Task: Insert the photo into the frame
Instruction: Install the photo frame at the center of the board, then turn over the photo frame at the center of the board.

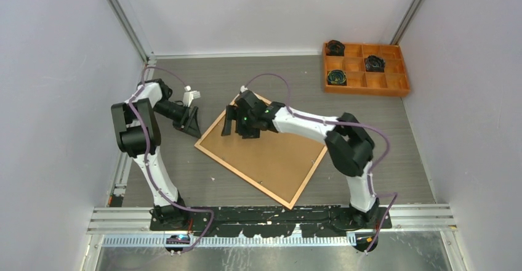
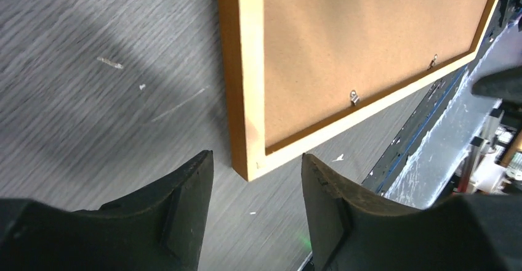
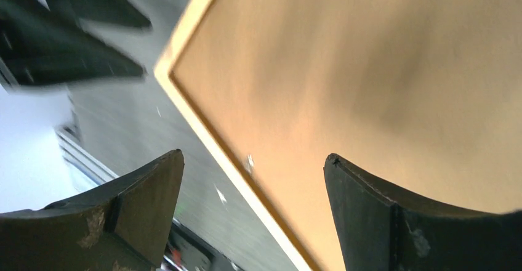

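**Both grippers open at the face-down frame**

My left gripper (image 2: 256, 157) has its jaws apart and grips nothing. The near-left corner of the frame (image 2: 243, 68) lies just past its fingertips, flat on the table (image 1: 381, 135).

My right gripper (image 3: 253, 157) is spread wide and also empty. It hangs over the frame's far corner, and its wrist view is blurred.

The frame lies back side up and skewed between the two arms. The backing board (image 2: 357, 31) sits inside the rim under small metal clips (image 2: 354, 97). I can't see the photo or tell where it is.

The orange tray (image 1: 369, 91) is well apart at far right.
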Robot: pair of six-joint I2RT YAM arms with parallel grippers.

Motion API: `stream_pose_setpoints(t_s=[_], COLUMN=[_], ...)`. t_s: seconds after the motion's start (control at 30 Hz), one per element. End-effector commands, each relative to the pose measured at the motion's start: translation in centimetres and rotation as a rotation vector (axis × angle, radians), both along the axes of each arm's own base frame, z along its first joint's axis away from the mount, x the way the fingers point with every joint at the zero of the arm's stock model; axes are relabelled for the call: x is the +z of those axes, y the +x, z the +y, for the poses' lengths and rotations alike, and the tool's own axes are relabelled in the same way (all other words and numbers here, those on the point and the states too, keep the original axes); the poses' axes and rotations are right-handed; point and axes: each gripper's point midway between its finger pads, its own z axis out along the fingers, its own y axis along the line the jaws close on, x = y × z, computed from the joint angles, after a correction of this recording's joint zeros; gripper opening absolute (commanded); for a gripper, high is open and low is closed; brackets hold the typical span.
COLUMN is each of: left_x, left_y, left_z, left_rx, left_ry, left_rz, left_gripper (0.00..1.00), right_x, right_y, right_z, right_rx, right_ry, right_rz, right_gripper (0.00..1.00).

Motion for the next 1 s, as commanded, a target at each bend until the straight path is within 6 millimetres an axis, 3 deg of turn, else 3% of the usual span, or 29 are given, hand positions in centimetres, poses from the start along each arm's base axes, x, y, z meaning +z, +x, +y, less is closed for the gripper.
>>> stream_pose_setpoints(t_s=[0.0, 0.17, 0.37, 0.57, 0.97], left_x=[4.3, 6.2, 7.0, 7.4, 7.9], left_y=[-0.1, -2.0, -4.8, -6.9, -8.4], left_z=[0.6, 0.8, 1.0, 0.9, 0.9], left_rx=[-0.019, -0.047, -0.069, -0.085, -0.099], left_ry=[0.038, 0.078, 0.132, 0.173, 0.193], left_rz=[-0.102, -0.147, -0.170, -0.203, -0.226], left_gripper=[0.59, 0.68, 0.69, 0.69, 0.71], right_x=[2.0, 0.3, -0.2, -0.8, -3.3], right_y=[-6.4, -11.7, -15.1, -15.7, -14.4], right_z=[-4.4, -6.5, -4.9, -3.4, -3.6], right_rx=[0.267, 0.390, 0.490, 0.514, 0.496], right_ry=[-0.251, -0.389, -0.469, -0.571, -0.654], right_rz=[-0.203, -0.278, -0.386, -0.494, -0.547], right_gripper=[0.87, 0.78, 0.69, 0.59, 0.58])
